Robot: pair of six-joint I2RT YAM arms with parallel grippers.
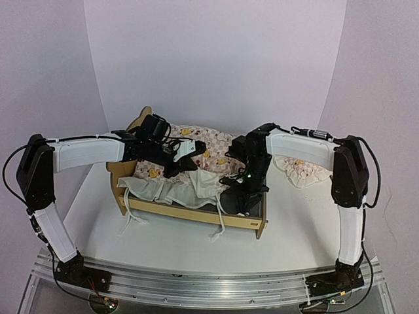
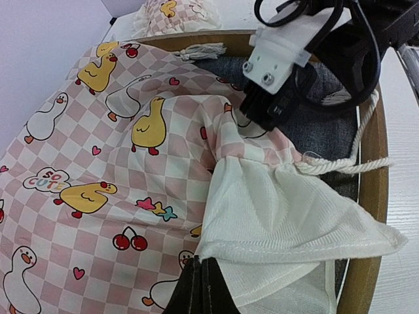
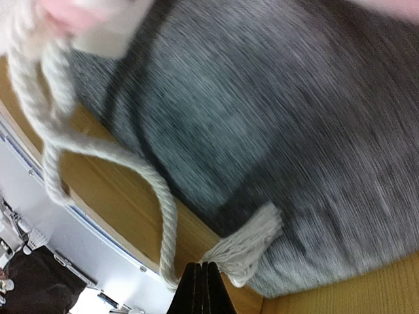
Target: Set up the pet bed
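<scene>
Pet bed (image 1: 190, 214), light wood, dark grey fabric base: left claw (image 2: 200, 288) grips pink checked duck quilt (image 2: 98, 163); right-wrist view alone shows right claw (image 3: 201, 288) closed beside white tassel (image 3: 249, 245).

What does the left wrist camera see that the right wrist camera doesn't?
Only the left wrist view: the yellow ducks on the pink checked quilt, its cream ruffle, the pillow behind the bed, and the left pincer, shut on the ruffle.
Only the right wrist view: the right pincer with its shut tips, and dark clutter in the bottom corner.
Both: the pet bed with its wooden rail and grey base, and white rope.
</scene>
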